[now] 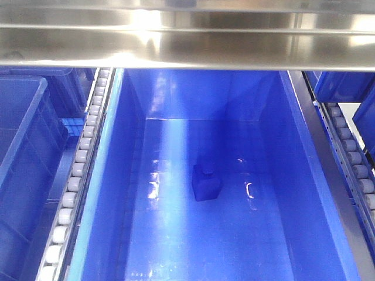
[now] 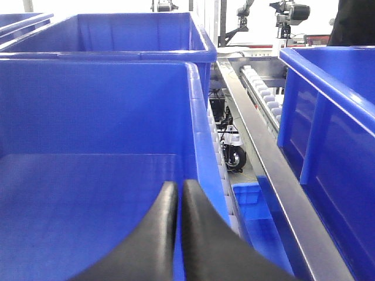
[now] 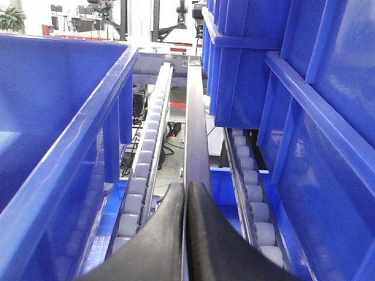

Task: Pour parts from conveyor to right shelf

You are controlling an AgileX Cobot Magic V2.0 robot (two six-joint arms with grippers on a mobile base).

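Here's the big blue bin [image 1: 328, 193] dead centre in the front view, sitting between two roller tracks, and on its floor lies a single small blue part [image 1: 206, 182] — a squat blocky piece with a stub on its far end, its long axis running near-to-far, slightly slanted. That's the cargo.

Neither arm shows in the front view, so the wrist cameras have to place them. The left gripper [image 2: 178, 193] has its jaws pressed together on nothing, tips hovering over a bin wall [image 2: 196, 123] with an open bin floor to its left. The right gripper [image 3: 186, 193] is pinched closed too, empty, lined up along the steel rail [image 3: 195, 123] with rollers [image 3: 143, 175] to its left and a bin's outer wall further left.

Key relation, as I judge it — the bin lies left of the right jaws, and its rim runs near-to-far, parallel to both grippers. Which arm is nearer the part, I can't tell.

Only the front view shows the part; only the wrist views show the jaws.
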